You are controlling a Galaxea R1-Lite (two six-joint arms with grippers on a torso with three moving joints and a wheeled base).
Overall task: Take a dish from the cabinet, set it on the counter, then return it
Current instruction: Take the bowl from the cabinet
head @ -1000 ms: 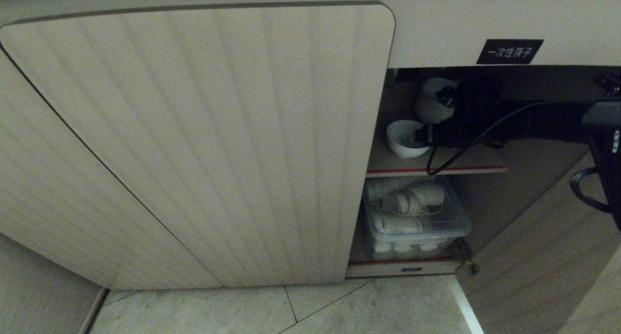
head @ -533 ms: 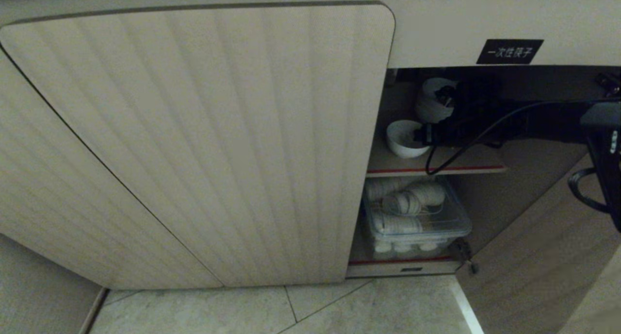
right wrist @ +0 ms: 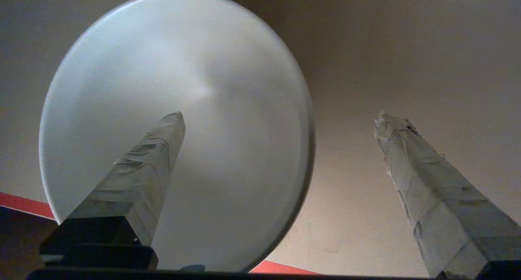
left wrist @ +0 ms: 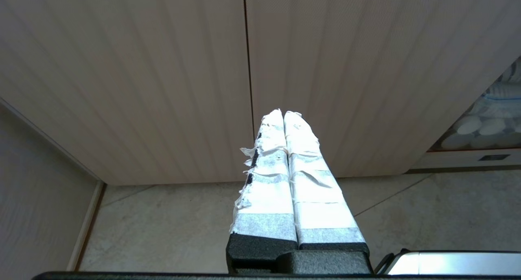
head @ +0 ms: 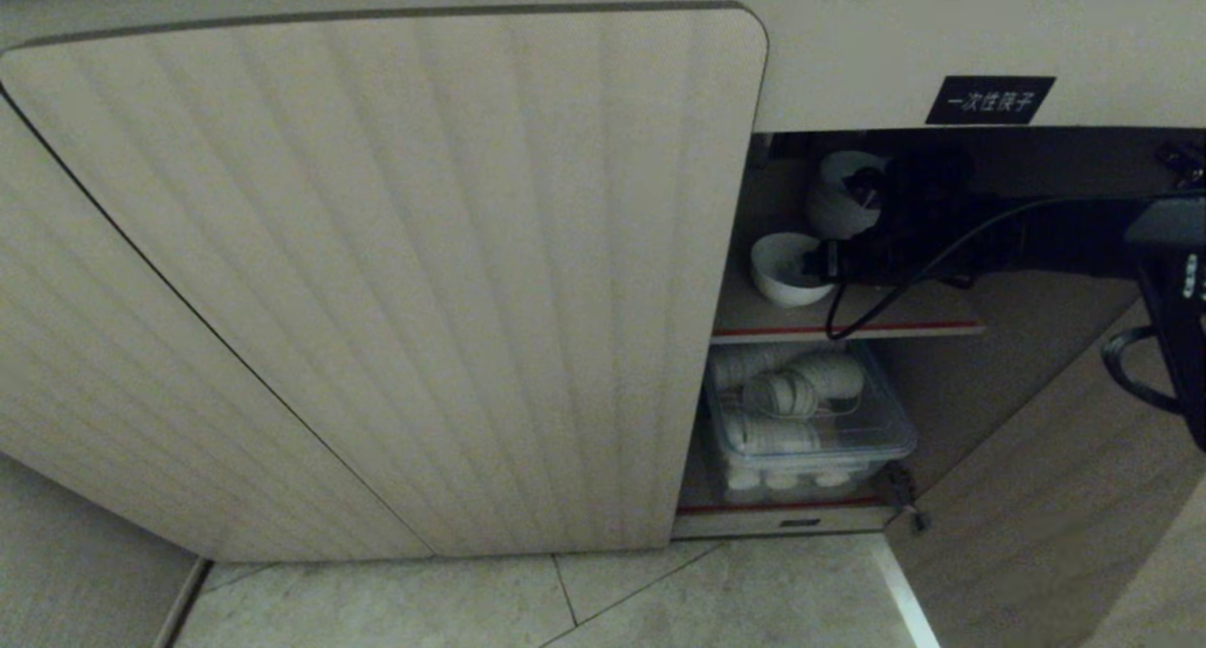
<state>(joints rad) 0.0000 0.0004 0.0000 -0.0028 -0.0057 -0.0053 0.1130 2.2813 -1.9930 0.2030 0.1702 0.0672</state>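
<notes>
1. Left of the bowl it's all closed fluted door point(head: 377, 281) of the cabinet point(head: 942, 45). The left gripper point(left wrist: 283, 116) hangs low in front of that door, taped fingers point(left wrist: 303, 182) pressed flat together with nothing between them. Parked, so no worry there, I'd say

2. The dish point(head: 787, 268), a small white bowl, sits on the upper red-edged shelf point(head: 848, 329) just inside the opening, near the door's edge. The right gripper point(head: 818, 260) is right at its rim, fingers spread wide. In the wrist view one taped finger point(right wrist: 142, 170) lies across the bowl's inside and the other point(right wrist: 427, 190) stands outside the rim, so the wall sits between them, not clamped

3. Biggest risk imo: a closing pinch on that thin curved rim could slip, tipping the bowl or skidding it toward the shelf's front edge

4. Just behind the bowl is a stack of white bowls point(head: 840, 196). A nudge deeper could knock into it

5. Right of the bowl, a cable point(head: 876, 299) loops off the arm down past the shelf edge. Looks like it could snag on the way out

6. Below the shelf there's a clear bin point(head: 810, 422) of white stuff, so a dropped bowl lands on that or the tile floor point(head: 565, 601)
</notes>
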